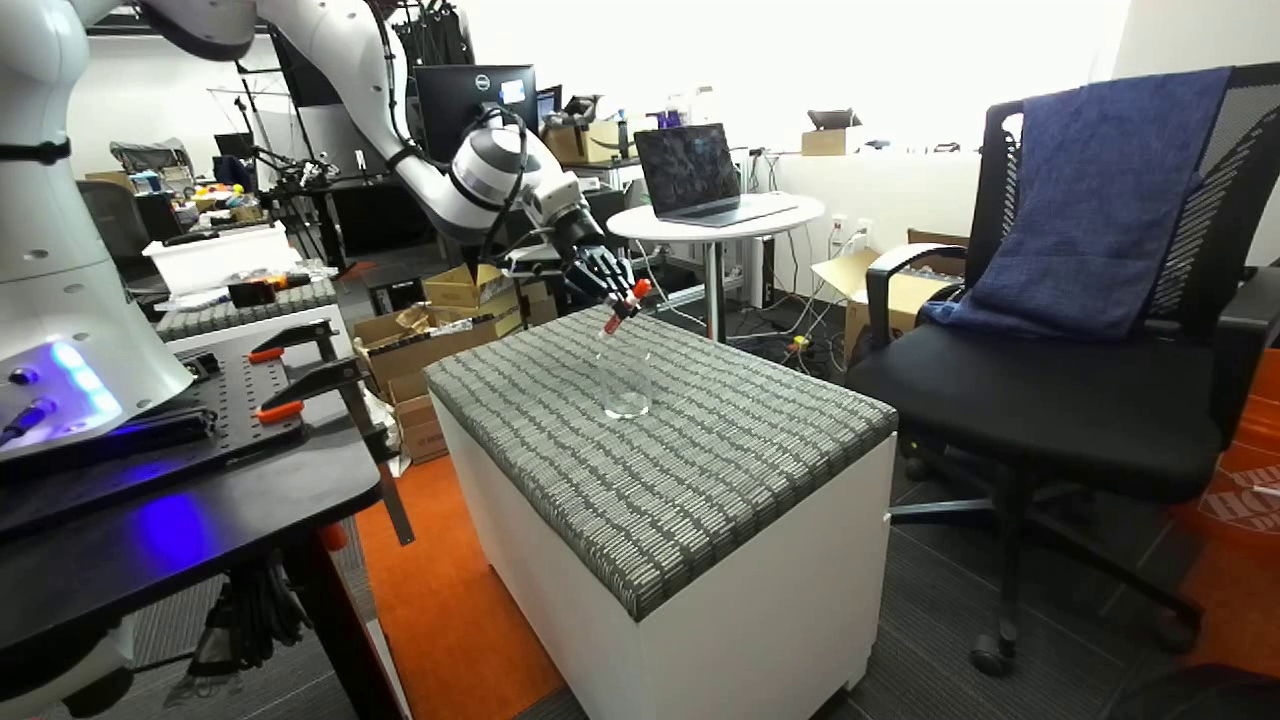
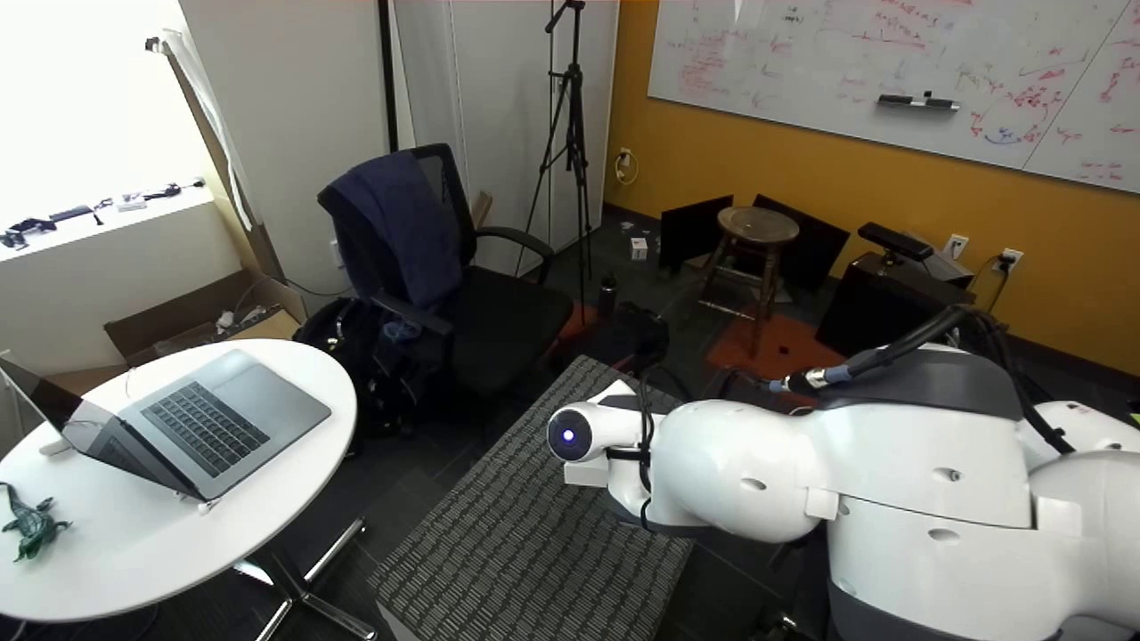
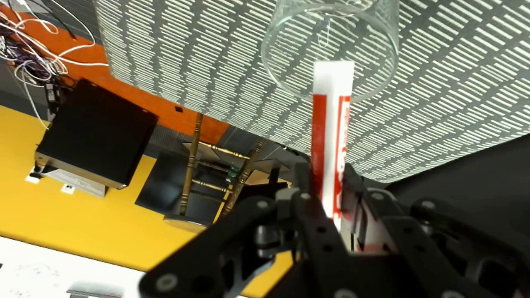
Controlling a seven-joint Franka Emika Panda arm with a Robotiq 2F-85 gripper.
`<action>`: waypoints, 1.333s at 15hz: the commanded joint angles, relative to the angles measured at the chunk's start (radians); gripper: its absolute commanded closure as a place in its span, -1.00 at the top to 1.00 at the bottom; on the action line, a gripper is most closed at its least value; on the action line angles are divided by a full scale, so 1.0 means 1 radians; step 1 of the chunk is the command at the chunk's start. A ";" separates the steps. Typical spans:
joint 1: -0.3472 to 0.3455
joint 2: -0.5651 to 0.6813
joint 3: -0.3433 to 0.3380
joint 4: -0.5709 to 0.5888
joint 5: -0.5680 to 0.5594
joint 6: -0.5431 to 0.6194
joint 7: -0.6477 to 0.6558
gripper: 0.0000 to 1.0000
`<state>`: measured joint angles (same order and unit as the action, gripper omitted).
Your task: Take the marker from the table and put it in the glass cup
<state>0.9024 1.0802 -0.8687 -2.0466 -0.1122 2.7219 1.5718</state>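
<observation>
The marker (image 1: 612, 324) is red with a white band and a white end. It is held tilted, above the glass cup (image 1: 626, 402) in an exterior view. My gripper (image 1: 622, 306) is shut on the marker. In the wrist view the gripper (image 3: 328, 171) has the marker (image 3: 331, 124) between its fingers, its white end overlapping the mouth of the clear cup (image 3: 331, 41). I cannot tell the exact gap between that end and the rim. The cup stands upright on the table (image 1: 700, 440) with the grey woven top. In an exterior view (image 2: 534, 552) the arm hides cup, marker and gripper.
A round white table (image 1: 690, 228) with a laptop (image 1: 690, 175) stands behind. A black office chair (image 1: 1040, 390) with a blue towel is beside the grey-topped table. The black desk (image 1: 300, 480) carries the robot base and clamps. Cardboard boxes (image 1: 420, 370) stand near the table's back.
</observation>
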 commanded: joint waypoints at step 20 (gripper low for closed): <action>-0.026 0.185 -0.018 0.140 -0.009 -0.017 0.082 0.66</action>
<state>0.8818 1.2478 -0.8757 -1.9322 -0.1119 2.7207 1.6370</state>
